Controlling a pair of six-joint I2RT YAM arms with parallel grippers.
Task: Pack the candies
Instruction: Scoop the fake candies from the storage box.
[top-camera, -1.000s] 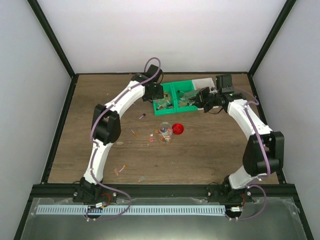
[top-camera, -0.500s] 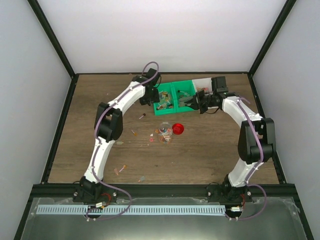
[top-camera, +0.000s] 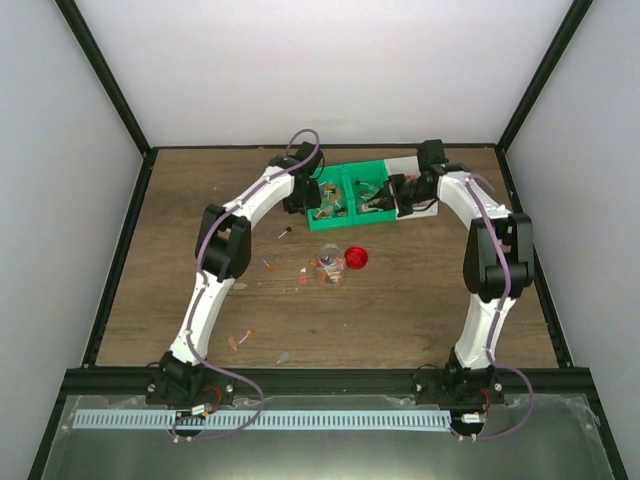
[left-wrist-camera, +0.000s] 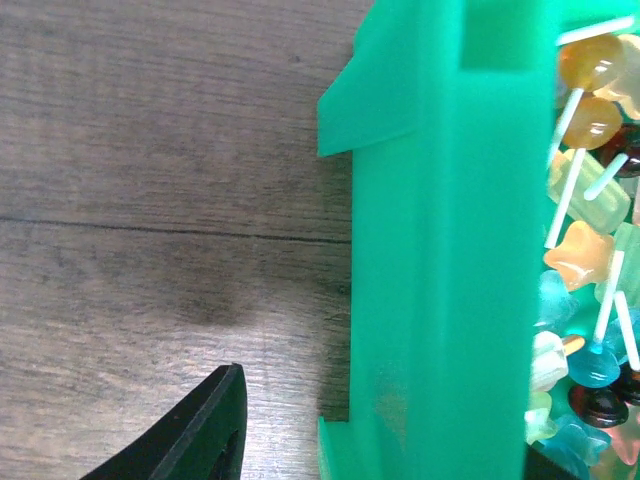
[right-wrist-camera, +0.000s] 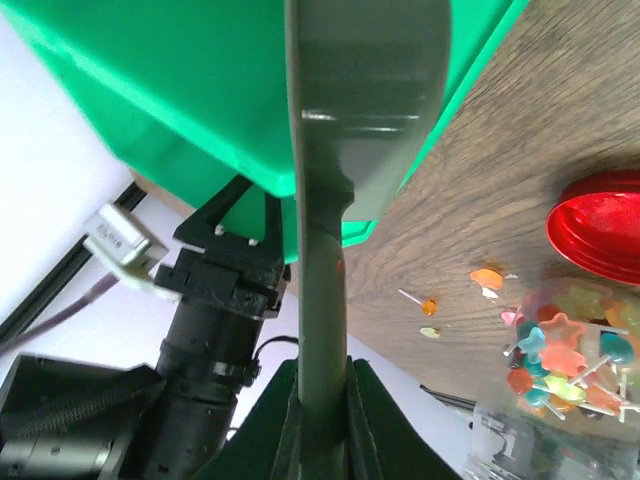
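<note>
Candies (top-camera: 328, 206), tiny unwrapped lollipops in mixed colours: heaped in green plastic tray (top-camera: 350, 168), more in clear jar (top-camera: 328, 268), strays on wooden bench (top-camera: 200, 200).
Left wrist: left end effector (left-wrist-camera: 385, 420) fingers apart, astride tray wall.
Right wrist: right end effector (right-wrist-camera: 322, 400) clamped on grey flat scoop (right-wrist-camera: 360, 90).

Right arm's the big mover over the last second. The right elbow (top-camera: 495, 262) pulls in from way out on the right and now stands taller. The right gripper (top-camera: 388, 196), with the scoop (right-wrist-camera: 320, 200) pinched in it, slides left, further over the green tray (top-camera: 345, 172). The left elbow (top-camera: 225, 245) nudges up and right a bit. The left gripper (top-camera: 303, 192) drops lower at the tray's left wall.
</note>
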